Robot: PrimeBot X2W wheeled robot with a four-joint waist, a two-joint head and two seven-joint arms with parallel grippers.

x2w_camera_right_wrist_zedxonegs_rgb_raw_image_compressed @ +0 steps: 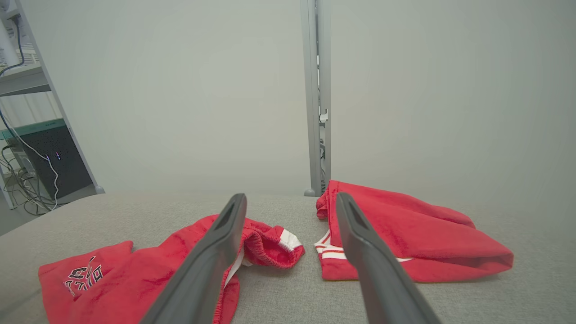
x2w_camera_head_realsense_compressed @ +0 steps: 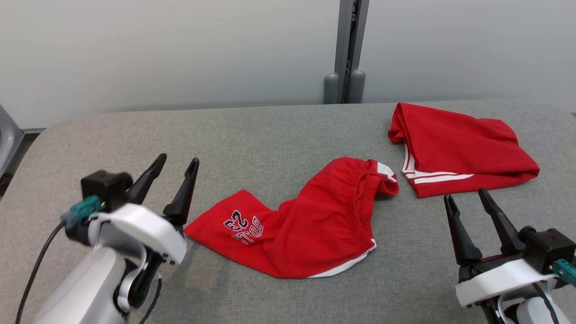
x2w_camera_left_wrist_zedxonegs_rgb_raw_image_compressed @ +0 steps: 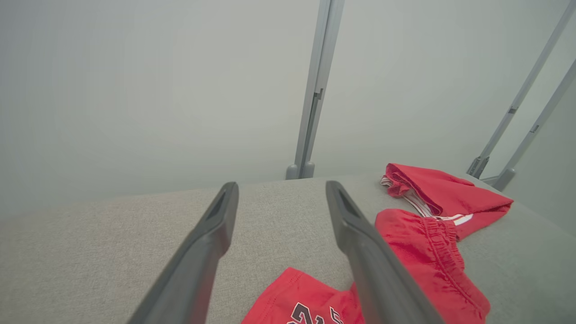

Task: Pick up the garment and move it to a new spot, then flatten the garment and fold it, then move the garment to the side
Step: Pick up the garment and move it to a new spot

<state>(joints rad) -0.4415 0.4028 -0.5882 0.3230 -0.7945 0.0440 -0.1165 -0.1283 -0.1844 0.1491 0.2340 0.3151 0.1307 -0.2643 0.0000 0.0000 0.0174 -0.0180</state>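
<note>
A red garment (x2w_camera_head_realsense_compressed: 306, 220) with an elastic waistband, white trim and a dark printed number lies crumpled in the middle of the grey padded table (x2w_camera_head_realsense_compressed: 270, 135). It also shows in the left wrist view (x2w_camera_left_wrist_zedxonegs_rgb_raw_image_compressed: 418, 252) and the right wrist view (x2w_camera_right_wrist_zedxonegs_rgb_raw_image_compressed: 135, 270). My left gripper (x2w_camera_head_realsense_compressed: 178, 159) hovers open just left of its printed end, nothing between the fingers (x2w_camera_left_wrist_zedxonegs_rgb_raw_image_compressed: 281, 184). My right gripper (x2w_camera_head_realsense_compressed: 464, 194) stands open at the lower right, apart from the cloth (x2w_camera_right_wrist_zedxonegs_rgb_raw_image_compressed: 290, 195).
A second red garment (x2w_camera_head_realsense_compressed: 454, 148) with white stripes lies folded at the back right (x2w_camera_left_wrist_zedxonegs_rgb_raw_image_compressed: 445, 191) (x2w_camera_right_wrist_zedxonegs_rgb_raw_image_compressed: 405, 238), just beyond my right gripper. A grey post (x2w_camera_head_realsense_compressed: 346, 54) stands behind the table's far edge. A rack with cables (x2w_camera_right_wrist_zedxonegs_rgb_raw_image_compressed: 27, 148) is off to the left.
</note>
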